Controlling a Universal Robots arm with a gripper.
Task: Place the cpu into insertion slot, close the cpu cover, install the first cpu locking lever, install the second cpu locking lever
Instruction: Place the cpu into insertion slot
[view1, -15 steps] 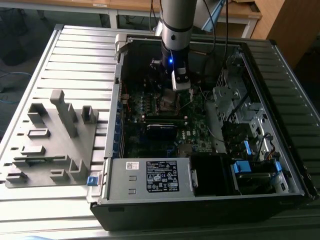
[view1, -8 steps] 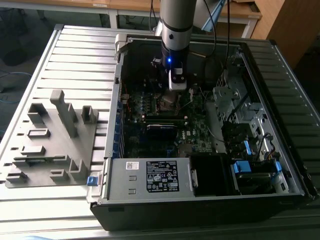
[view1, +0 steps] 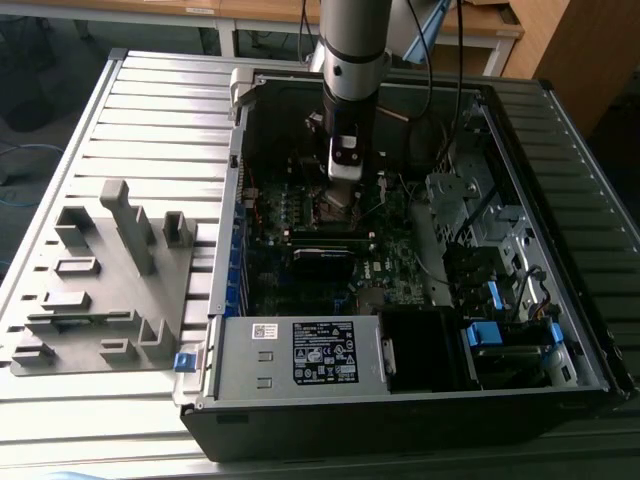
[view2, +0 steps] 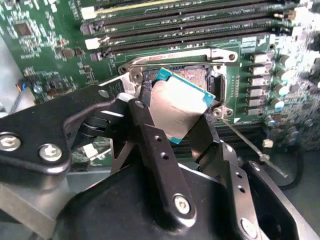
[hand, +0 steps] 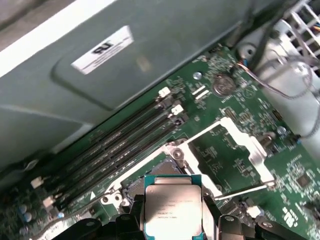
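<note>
Chip first: the cpu (view2: 186, 100) sits pinched between the two dark fingers (view2: 150, 135) of the pincer (view2: 175, 114), held by opposite edges with its grey metal top facing the wrist cameras. In the first wrist view the cpu (hand: 172, 207) hangs right at the tips, and the pincer is narrowed onto it, not gaping

I'd judge it a light, thin, stiff little plate, with no give in it at all. The metal top looks smooth, so it could slide if the squeeze is slack, while the underside and the socket contacts are surely delicate. The edges are the sane place to hold it, which is where the fingers are, and it wants to go down flat and square, not dropped or shoved

Just beyond the tips lies the insertion slot (view2: 199, 75), a dark square in a silvery rim, partly covered by the chip. The chip looks turned a little against the slot's outline in the second wrist view. Whether it touches the slot I cannot tell

Further out from the tips, the cpu cover (hand: 250, 147) stands swung open, green board showing through its window. A thin lever rod (view2: 252, 150) runs off to one side of the fingers. Past the slot run the long black memory slots (view2: 190, 27)

From where I stand, the pincer (view1: 343, 195) reaches down into the open computer case (view1: 400, 410), which lies on the slatted desk (view1: 150, 110)
</note>
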